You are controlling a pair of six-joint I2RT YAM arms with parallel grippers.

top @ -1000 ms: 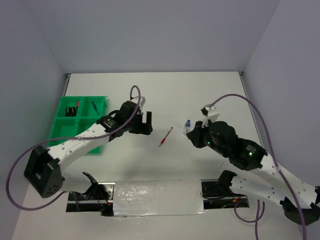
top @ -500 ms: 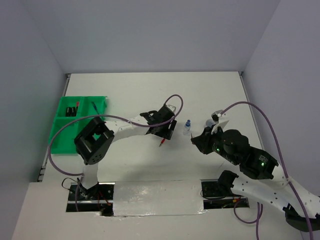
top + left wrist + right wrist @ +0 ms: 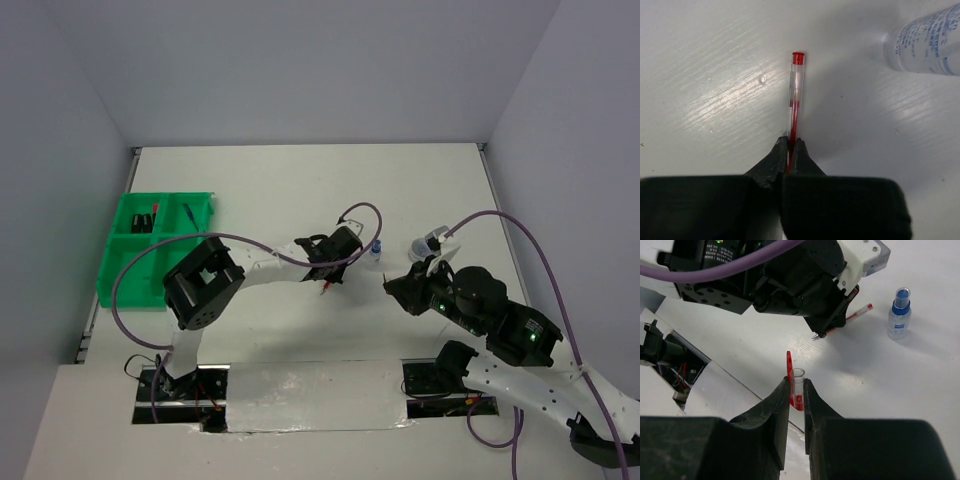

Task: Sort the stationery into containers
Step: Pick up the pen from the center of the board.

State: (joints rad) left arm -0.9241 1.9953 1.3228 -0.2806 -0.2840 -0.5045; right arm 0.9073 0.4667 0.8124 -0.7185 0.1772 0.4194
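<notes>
Pinching the red pen (image 3: 795, 100), left tool (image 3: 790, 152) closed; right tool (image 3: 796, 386) clamps clear cap (image 3: 798, 374).

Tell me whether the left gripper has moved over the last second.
Yes: the left gripper moved right, away from the green tray, onto the red pen.

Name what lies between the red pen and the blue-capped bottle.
Nothing: only bare white table separates the red pen from the blue-capped bottle, shown clearest in the right wrist view.

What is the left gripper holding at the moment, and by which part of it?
The red pen, pinched on its barrel near the middle.
</notes>
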